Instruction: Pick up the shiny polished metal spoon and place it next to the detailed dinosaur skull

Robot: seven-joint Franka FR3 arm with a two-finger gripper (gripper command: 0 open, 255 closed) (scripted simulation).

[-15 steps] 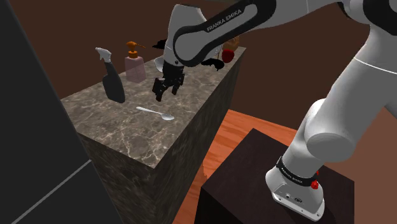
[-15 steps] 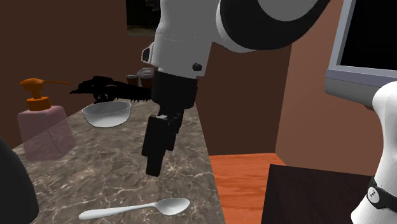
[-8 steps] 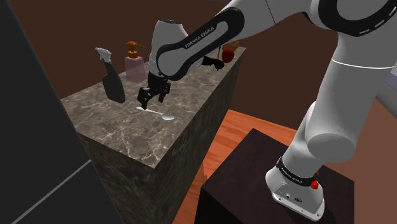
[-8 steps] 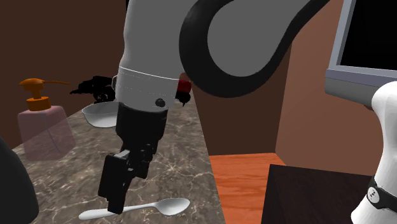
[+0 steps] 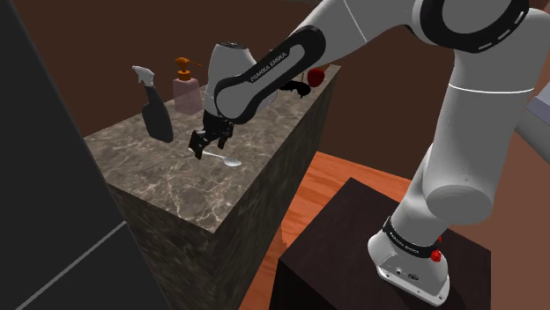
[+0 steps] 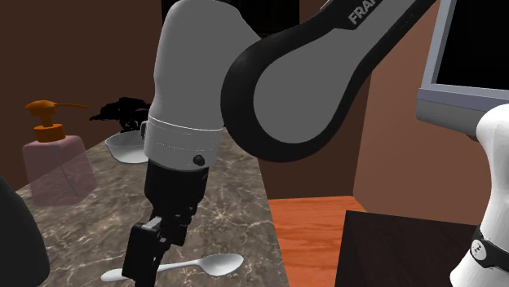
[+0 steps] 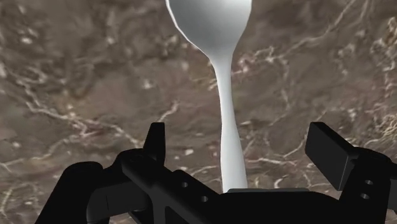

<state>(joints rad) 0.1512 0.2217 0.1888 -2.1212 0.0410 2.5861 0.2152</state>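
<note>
Left of centre in the shoulder view, the gripper (image 5: 204,144) hangs just over the marble counter (image 5: 176,189), its fingers apart on either side of the handle of the white spoon (image 5: 220,158) and not touching it. The spoon lies flat, its long axis running square across the fingers' closing line, bowl toward the frame's lower right. The black skull (image 5: 295,85) sits well apart, toward the upper right.

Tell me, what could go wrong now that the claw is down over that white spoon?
1. The spoon lies flat on the marble counter; its thin handle could slip out as the open gripper closes.
2. The fingers straddle the handle, away from the bowl end, so the lifted spoon might tip.
3. A nudge could slide it towards the counter's nearby edge.
</note>
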